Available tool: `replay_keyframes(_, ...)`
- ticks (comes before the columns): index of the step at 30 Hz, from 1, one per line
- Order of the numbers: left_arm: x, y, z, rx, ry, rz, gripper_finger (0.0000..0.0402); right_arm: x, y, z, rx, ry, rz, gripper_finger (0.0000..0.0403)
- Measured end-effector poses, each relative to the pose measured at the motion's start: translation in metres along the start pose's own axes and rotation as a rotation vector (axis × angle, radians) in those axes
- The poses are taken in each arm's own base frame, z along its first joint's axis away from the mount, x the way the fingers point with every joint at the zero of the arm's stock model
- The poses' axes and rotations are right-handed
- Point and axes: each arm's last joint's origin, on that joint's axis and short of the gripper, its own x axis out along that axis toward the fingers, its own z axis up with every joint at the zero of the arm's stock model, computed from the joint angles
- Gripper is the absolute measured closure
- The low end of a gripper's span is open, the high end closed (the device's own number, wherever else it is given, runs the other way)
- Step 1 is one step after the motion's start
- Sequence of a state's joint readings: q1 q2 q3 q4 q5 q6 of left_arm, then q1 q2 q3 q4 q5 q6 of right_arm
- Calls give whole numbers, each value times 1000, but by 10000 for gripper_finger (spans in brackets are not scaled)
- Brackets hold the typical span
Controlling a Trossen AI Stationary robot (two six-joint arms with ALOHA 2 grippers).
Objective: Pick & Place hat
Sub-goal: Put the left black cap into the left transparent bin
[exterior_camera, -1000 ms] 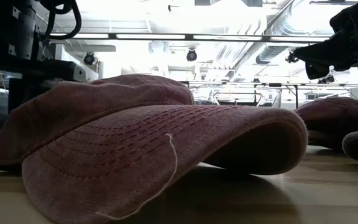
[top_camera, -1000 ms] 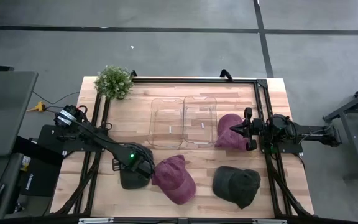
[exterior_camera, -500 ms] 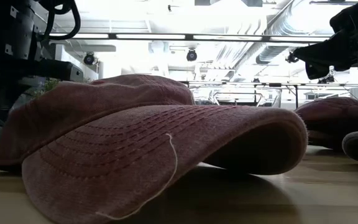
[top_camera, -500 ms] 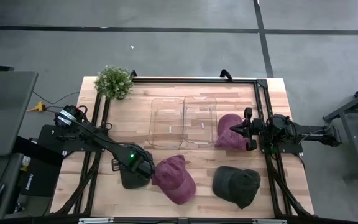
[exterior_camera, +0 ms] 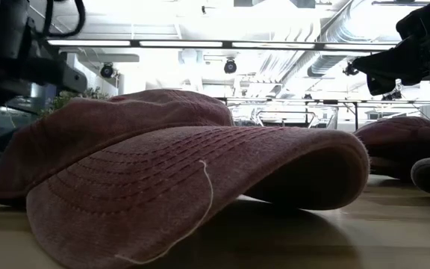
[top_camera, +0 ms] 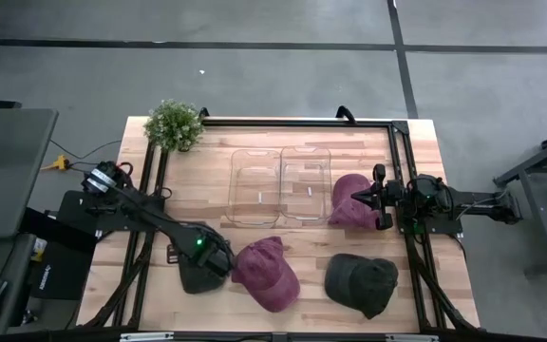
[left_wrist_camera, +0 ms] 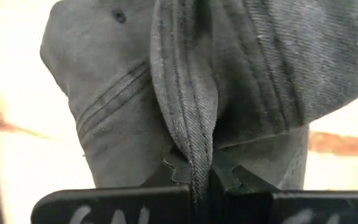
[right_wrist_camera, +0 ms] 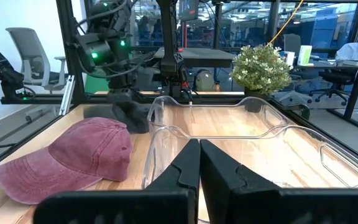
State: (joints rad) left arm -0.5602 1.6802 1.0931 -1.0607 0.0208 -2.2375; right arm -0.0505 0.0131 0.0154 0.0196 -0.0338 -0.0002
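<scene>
Left wrist view: left tool (left_wrist_camera: 201, 180) pinches grey hat (left_wrist_camera: 185, 87); lettering unreadable.

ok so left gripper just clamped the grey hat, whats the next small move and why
Probably lift straight up. The left gripper is shut on a pinched fold of the grey hat, which lies on the table beside the maroon hat; rising first should clear it before heading for the clear bins.

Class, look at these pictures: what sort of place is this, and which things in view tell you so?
Probably a robotics lab or workshop: a wooden table fitted with two robot arms, office chairs and desks beyond it, and exposed ceiling ducts under strip lights.
</scene>
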Motion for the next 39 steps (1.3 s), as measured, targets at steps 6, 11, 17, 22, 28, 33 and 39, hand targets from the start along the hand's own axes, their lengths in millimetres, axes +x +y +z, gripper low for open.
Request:
replay_keyframes(6, -25, 4, -7, 24, -30, 29, 401, 0, 0, 0, 0, 0, 0, 396)
replay_keyframes(11, -48, 3, -10, 39, -33, 21, 401, 0, 0, 0, 0, 0, 0, 394)
replay_keyframes(17, -75, 1, -11, 52, -63, -23, 401, 0, 0, 0, 0, 0, 0, 398)
replay_keyframes(22, -94, 1, -10, 66, -83, -50, 401, 0, 0, 0, 0, 0, 0, 396)
replay_keyframes(28, -110, -1, -10, 63, -101, -109, 401, 0, 0, 0, 0, 0, 0, 395)
replay_keyframes(33, -117, -3, -11, 88, -97, -148, 401, 0, 0, 0, 0, 0, 0, 394)
replay_keyframes(39, -128, -6, -11, 102, -125, -227, 401, 0, 0, 0, 0, 0, 0, 398)
